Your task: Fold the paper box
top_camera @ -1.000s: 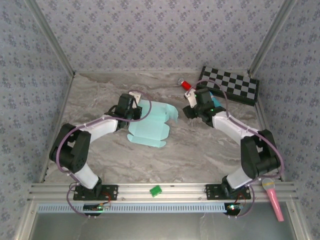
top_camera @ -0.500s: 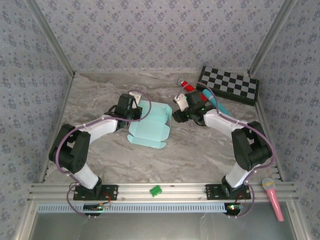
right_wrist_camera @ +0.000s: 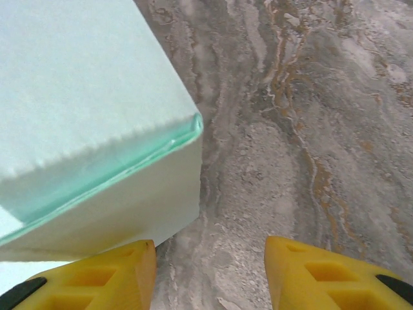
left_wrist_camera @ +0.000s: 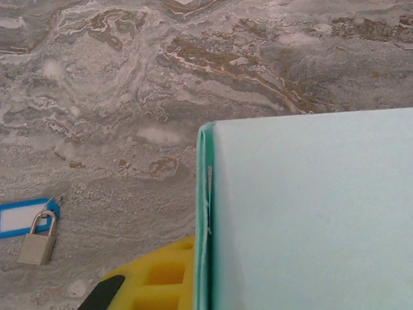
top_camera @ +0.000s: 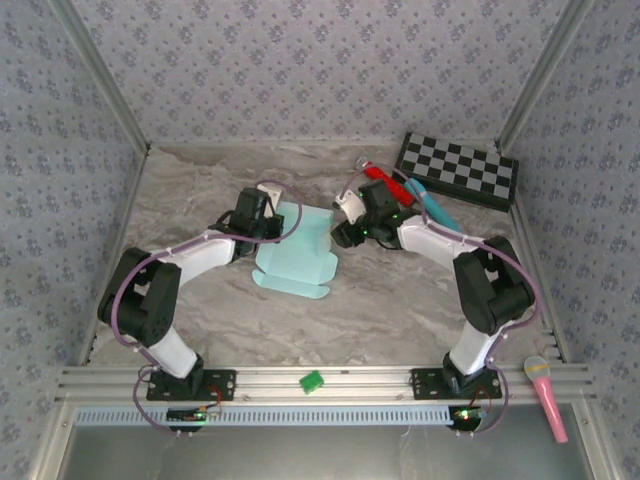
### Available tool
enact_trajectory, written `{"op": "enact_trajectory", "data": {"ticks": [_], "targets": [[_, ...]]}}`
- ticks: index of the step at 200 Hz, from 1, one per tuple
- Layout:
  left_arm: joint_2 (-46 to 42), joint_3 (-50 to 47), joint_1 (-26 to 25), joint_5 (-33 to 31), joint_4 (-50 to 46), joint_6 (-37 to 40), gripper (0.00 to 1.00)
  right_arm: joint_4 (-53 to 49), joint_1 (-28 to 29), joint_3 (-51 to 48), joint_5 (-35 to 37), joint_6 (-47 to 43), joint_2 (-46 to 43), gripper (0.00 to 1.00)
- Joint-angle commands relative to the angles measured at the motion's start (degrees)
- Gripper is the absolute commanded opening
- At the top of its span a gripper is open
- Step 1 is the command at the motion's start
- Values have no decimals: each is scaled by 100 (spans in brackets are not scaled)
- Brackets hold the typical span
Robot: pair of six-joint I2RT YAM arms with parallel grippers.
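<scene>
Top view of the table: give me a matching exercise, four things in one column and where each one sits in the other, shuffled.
1 pale blue card paper box
2 black-and-white checkered board
3 pink toy microphone
4 small green block

A far right of the table
B middle of the front rail
C middle of the table
D by the right end of the front rail

Pairs: 1-C, 2-A, 3-D, 4-B

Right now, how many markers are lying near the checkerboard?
2: a red marker just left of the checkerboard, a blue marker in front of it beside the right arm. More may hide under that arm.
</scene>
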Motion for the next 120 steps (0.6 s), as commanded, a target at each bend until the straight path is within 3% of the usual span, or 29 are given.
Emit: {"op": "enact_trajectory", "data": {"ticks": [1,62,120], "targets": [[29,178,-13,-83,-29,-204,0,-49,85,197,-419,103,107,48],[101,205,-11,-545,-120,-363,0,-398,107,351,-294,156,282,46],[134,185,-12,-465,-76,-359,0,-350,88,449,-548,173,446,48]]}}
